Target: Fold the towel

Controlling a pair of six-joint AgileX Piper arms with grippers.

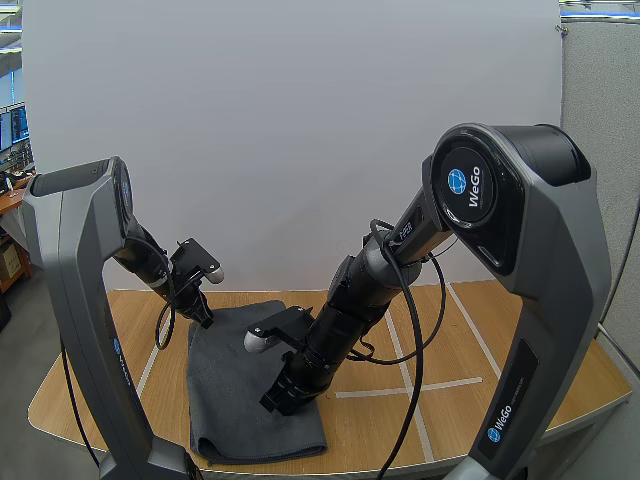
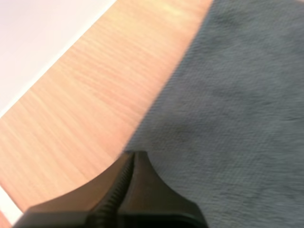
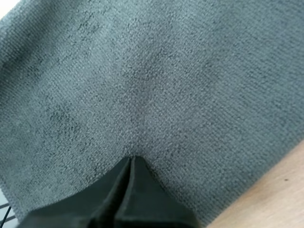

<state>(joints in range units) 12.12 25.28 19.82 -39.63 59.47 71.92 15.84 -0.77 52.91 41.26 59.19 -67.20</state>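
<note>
A dark grey towel [image 1: 236, 392] lies folded on the wooden table [image 1: 455, 345], a narrow strip running from the back towards the front edge. My left gripper [image 1: 204, 319] is at the towel's far left corner; in the left wrist view its fingers lie together as one wedge [image 2: 130, 156] right at the towel's [image 2: 237, 118] edge, with nothing pinched between them. My right gripper [image 1: 273, 402] is down on the middle of the towel; its shut tips [image 3: 132, 160] touch the grey cloth [image 3: 166, 85].
White tape lines [image 1: 400, 385] cross the table to the right of the towel. Bare wood [image 2: 85, 95] lies to the left of the towel and to its right [image 3: 285, 190]. A white board [image 1: 300, 130] stands behind the table.
</note>
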